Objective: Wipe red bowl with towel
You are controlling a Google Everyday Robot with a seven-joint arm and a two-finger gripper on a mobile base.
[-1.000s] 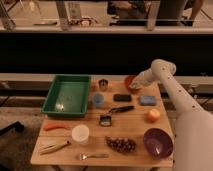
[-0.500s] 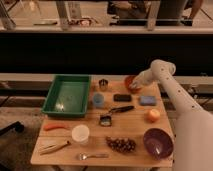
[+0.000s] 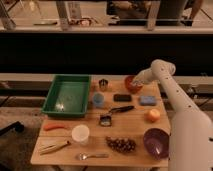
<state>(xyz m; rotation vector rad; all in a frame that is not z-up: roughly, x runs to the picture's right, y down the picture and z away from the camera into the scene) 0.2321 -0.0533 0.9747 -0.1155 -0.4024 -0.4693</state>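
Little visible change vs the two earlier frames: the arm has shifted slightly, the gripper (image 3: 136,80) is still at the red bowl (image 3: 131,85), and nothing on the table has shifted.

Gripper sits at the bowl's right rim, over or just inside it. Open or closed: can't tell. Towel not distinguishable at the gripper. Arm is white with smooth rounded links, elbow up and to the right of the bowl.

Table (image 3: 134,126) is light wood, rectangular, matte.
- Green tray (image 3: 49,99): plastic-looking, rectangular, raised walls, far-left area.
- Small metal cup (image 3: 103,84): shiny, between the tray and the bowl.
- Blue cup (image 3: 98,100): round, just beside the tray's right wall.
- Black block (image 3: 122,98): flat, rectangular, in front of the bowl.
- Blue sponge (image 3: 148,100): rectangular, right of the black block.
- Orange fruit (image 3: 153,115): round, near the right edge.
- Black-handled tool (image 3: 119,109): lies diagonally, mid-table.
- Carrot (image 3: 54,127): tapered, lying flat, left side.
- White cup (image 3: 80,134): round, pale.
- Grapes (image 3: 121,145): dark, bumpy cluster, near the front edge.
- Purple bowl (image 3: 156,141): round, deep, glossy, front right.
- Metal utensil (image 3: 92,156): at the front edge.

Red bowl: small, round, orange-red, upright, at the back of the table right of centre, partly covered by the gripper.
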